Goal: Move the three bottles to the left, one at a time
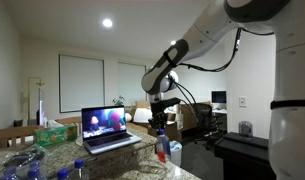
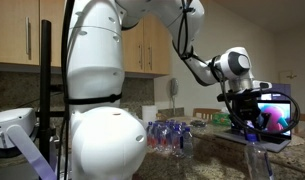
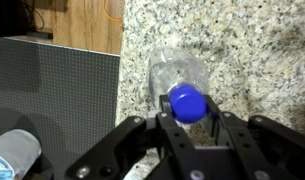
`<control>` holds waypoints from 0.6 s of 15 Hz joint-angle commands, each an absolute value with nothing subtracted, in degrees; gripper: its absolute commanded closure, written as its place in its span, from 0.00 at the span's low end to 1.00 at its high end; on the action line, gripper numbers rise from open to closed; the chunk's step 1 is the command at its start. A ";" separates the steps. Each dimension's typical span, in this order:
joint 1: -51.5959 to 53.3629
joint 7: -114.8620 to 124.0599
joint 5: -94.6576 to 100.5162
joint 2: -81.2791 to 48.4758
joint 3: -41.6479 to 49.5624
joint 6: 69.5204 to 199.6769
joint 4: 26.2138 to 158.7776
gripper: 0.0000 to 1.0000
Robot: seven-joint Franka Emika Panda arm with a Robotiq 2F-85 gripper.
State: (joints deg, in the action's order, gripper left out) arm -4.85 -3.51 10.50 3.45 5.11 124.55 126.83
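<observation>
A clear bottle with a blue cap (image 3: 187, 103) is held upright above the speckled counter in the wrist view. My gripper (image 3: 190, 122) is right above it, its two fingers tight on either side of the cap. In an exterior view the gripper (image 1: 160, 126) sits on top of this bottle (image 1: 163, 149), which shows a red label, just beside the laptop. Several more blue-capped bottles (image 1: 77, 171) (image 1: 32, 165) lie at the counter's near end. In an exterior view the gripper (image 2: 248, 118) hangs over the clear bottle (image 2: 254, 160).
An open laptop (image 1: 104, 128) with a bright screen stands on the granite counter (image 1: 122, 160); it also shows in an exterior view (image 2: 276, 110). A pack of bottles (image 2: 167, 136) lies behind the arm's base. A dark grey panel (image 3: 52, 85) lies beside the gripped bottle.
</observation>
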 commanded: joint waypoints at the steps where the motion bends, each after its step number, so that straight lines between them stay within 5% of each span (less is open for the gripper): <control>1: -1.74 -7.74 9.89 6.08 2.05 115.46 121.89 0.86; 9: 5.49 -8.24 12.29 -6.76 -5.24 101.40 99.64 0.86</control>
State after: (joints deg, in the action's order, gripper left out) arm 4.60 -5.67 11.01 0.54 -4.14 104.62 108.32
